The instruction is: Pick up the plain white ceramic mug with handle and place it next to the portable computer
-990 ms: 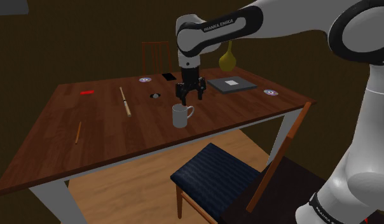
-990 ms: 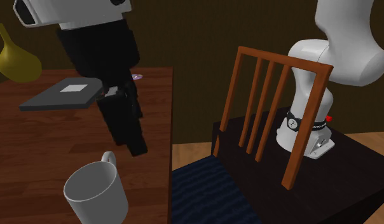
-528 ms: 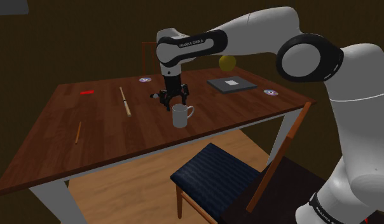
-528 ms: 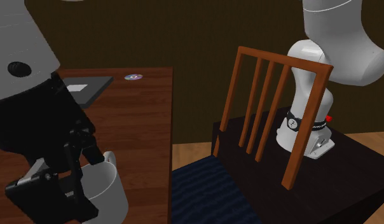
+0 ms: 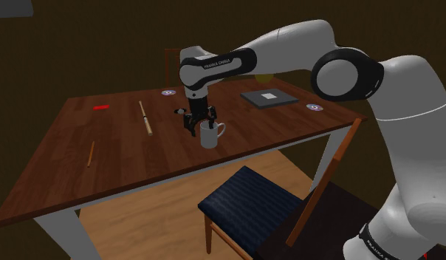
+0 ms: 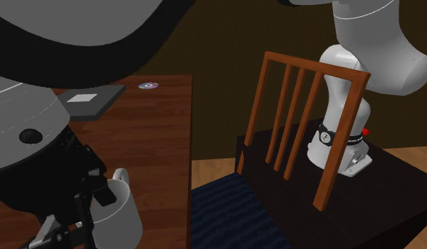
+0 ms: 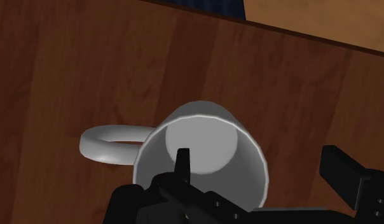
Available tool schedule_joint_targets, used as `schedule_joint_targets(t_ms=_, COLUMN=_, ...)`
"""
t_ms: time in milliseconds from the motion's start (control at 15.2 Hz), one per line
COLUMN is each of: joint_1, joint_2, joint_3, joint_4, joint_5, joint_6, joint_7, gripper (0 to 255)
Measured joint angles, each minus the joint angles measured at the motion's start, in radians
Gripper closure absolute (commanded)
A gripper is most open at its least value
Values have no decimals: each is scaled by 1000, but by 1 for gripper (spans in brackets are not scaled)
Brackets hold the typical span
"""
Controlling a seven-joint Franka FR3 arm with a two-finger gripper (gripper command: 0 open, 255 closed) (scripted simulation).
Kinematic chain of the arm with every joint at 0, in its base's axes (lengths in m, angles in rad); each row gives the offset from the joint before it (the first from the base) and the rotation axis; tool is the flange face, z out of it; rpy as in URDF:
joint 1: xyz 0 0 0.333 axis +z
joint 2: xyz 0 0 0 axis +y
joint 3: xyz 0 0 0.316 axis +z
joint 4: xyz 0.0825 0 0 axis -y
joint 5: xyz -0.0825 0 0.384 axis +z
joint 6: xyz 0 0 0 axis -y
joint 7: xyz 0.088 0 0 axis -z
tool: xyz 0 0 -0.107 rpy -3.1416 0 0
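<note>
The plain white mug [image 5: 209, 136], upright with a loop handle, stands mid-way along the table [image 5: 118, 159]; the gripper [image 7: 257, 160] holds its fingers apart, straddling the mug's wall.

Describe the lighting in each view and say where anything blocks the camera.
Shoulder view: dim overall, the table warmly lit, the mug standing out pale. Second exterior view: the arm looms close, hiding part of the mug. Wrist view: soft grey shading inside the mug, no glare.
</note>
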Motion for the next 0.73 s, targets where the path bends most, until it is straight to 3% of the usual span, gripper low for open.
schedule_joint_targets(t_ms=462, joint_1=-2, joint_2=0, joint_3=0, joint_4=-20, joint_5=0, joint_6=20, joint_7=-1, gripper=0)
schedule_joint_targets(t_ms=528, joint_1=-2, joint_2=0, joint_3=0, joint_4=-20, joint_5=0, joint_6=20, joint_7=-1, gripper=255)
schedule_joint_targets(t_ms=726, joint_1=-2, joint_2=0, joint_3=0, joint_4=-20, joint_5=0, joint_6=20, joint_7=-1, gripper=255)
